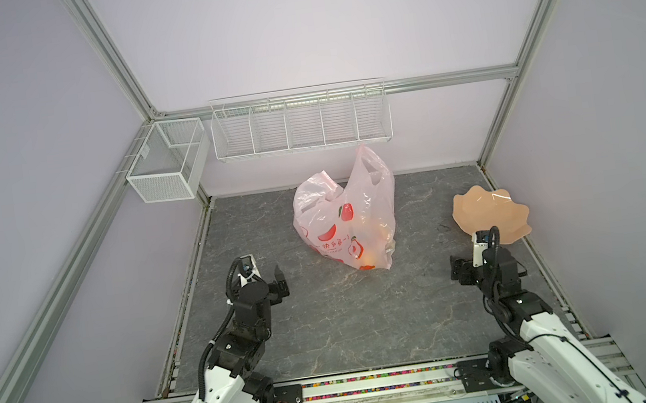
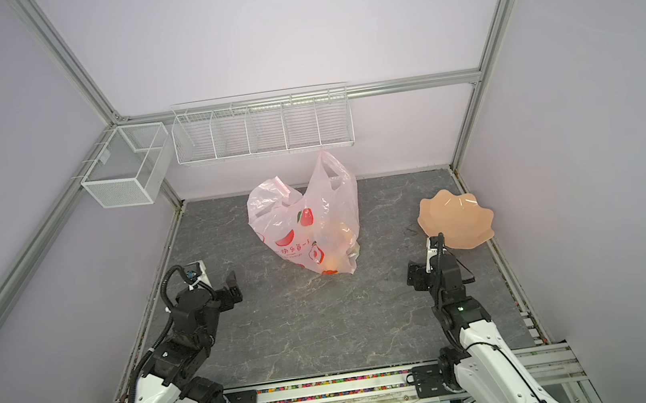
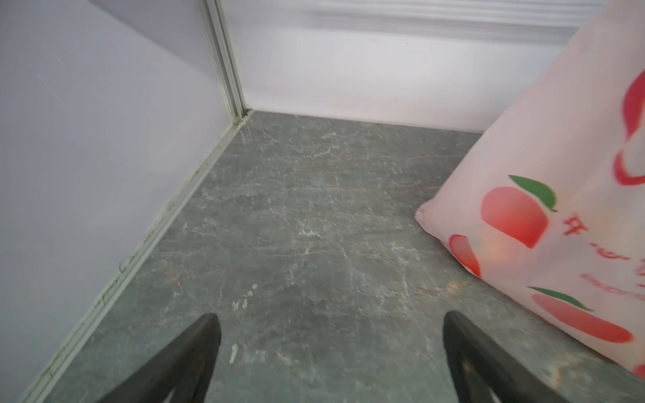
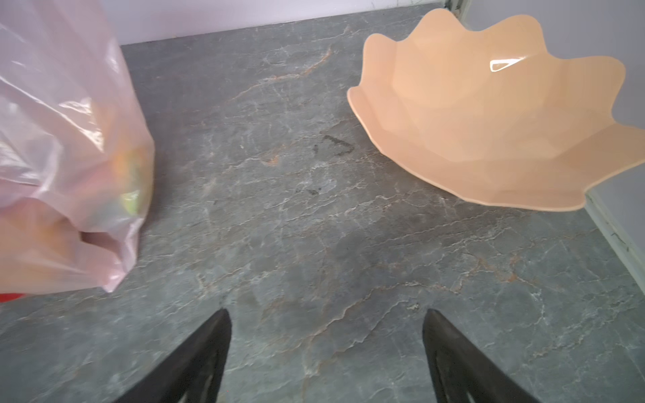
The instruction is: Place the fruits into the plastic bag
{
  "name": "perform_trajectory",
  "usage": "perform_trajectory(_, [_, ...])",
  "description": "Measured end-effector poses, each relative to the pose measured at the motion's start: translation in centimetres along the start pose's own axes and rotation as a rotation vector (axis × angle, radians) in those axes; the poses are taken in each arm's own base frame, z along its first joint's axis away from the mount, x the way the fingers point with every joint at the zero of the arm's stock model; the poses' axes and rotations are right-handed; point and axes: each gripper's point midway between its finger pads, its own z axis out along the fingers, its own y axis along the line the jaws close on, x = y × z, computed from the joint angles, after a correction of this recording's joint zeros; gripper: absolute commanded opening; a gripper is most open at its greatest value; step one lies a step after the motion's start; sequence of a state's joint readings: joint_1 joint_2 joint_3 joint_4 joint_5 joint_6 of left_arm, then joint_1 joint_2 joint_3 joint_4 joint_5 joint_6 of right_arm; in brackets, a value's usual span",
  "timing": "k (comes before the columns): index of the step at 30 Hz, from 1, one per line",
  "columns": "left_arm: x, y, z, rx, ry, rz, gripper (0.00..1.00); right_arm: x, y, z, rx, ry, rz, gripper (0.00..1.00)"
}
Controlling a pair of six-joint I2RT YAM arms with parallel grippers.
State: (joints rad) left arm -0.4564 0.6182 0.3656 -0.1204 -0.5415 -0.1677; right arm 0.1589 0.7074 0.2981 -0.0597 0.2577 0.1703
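Inside plastic bag (image 1: 346,216), fruits (image 1: 368,263) mere orange smudges; left tool (image 3: 330,315), right tool (image 4: 326,310) agape.

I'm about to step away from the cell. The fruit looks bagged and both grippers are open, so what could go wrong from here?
1. Nothing holds the plastic bag. It stands loosely with its handles up, so it may slump or tip, and the fruits showing through its lower side could spill out.
2. The open right gripper sits close to the empty plate. A careless move could knock it.
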Motion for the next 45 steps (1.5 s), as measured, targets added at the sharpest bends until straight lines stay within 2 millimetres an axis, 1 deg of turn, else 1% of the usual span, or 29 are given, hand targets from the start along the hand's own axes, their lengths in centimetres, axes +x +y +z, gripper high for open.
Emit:
perform_trajectory(2, [1.0,0.8,1.1,-0.048,-0.019,0.013,0.99,-0.7,-0.3,0.6,0.024,-0.061,-0.03,0.89])
perform_trajectory(5, [1.4,1.9,2.7,-0.119,-0.039,0.013,0.99,-1.6,-0.3,1.7,0.034,-0.126,-0.066,0.89])
perform_trajectory(11, [1.6,3.0,5.0,-0.166,-0.095,-0.008,0.99,-0.8,0.3,4.0,0.017,-0.179,-0.135,0.89])
perform_trajectory(14, [3.2,3.7,6.1,-0.179,-0.083,-0.009,0.98,-0.9,0.9,5.3,-0.002,-0.201,-0.166,0.88])
perform_trajectory(17, [4.1,3.7,7.4,-0.17,-0.072,0.017,0.99,-1.1,1.2,6.1,-0.016,-0.218,-0.194,0.88])
perform_trajectory(20, [4.3,4.1,8.5,-0.162,-0.085,0.021,0.99,-1.7,0.4,7.0,-0.004,-0.253,-0.181,0.89])
perform_trajectory(23, [4.8,4.6,9.6,-0.147,-0.086,0.018,0.99,-0.9,-0.4,8.5,0.014,-0.244,-0.17,0.89])
perform_trajectory(25, [5.6,4.5,10.4,-0.131,-0.076,0.023,0.99,-0.1,-0.5,9.1,0.015,-0.225,-0.17,0.89])
perform_trajectory(26, [6.0,4.2,11.0,-0.118,-0.068,0.031,0.99,-0.1,-0.6,9.2,0.016,-0.22,-0.167,0.89])
perform_trajectory(28, [6.3,3.8,11.8,-0.098,-0.047,0.037,0.99,-1.0,-0.8,9.4,0.023,-0.226,-0.155,0.89])
perform_trajectory(30, [5.1,3.6,12.4,-0.083,-0.054,0.03,0.98,-3.2,-0.9,10.1,0.031,-0.253,-0.135,0.89])
perform_trajectory(32, [2.9,3.5,13.4,-0.067,-0.086,0.016,0.99,-4.9,-1.0,10.7,0.04,-0.265,-0.121,0.89])
perform_trajectory(34, [1.2,3.2,14.1,-0.049,-0.115,0.008,0.98,-5.8,-1.1,10.9,0.047,-0.276,-0.109,0.89])
perform_trajectory(35, [0.8,3.0,14.2,-0.04,-0.123,0.006,0.99,-5.8,-1.2,11.0,0.049,-0.271,-0.106,0.89])
perform_trajectory(36, [0.8,2.9,14.2,-0.033,-0.121,0.007,0.99,-5.5,-1.3,11.1,0.051,-0.259,-0.105,0.89])
perform_trajectory(39, [1.6,2.7,14.3,-0.019,-0.088,0.014,0.98,-4.5,-1.5,11.3,0.058,-0.218,-0.106,0.89])
perform_trajectory(45, [2.2,2.5,14.4,-0.008,-0.064,0.019,0.99,-4.1,-1.6,11.4,0.066,-0.199,-0.104,0.89])
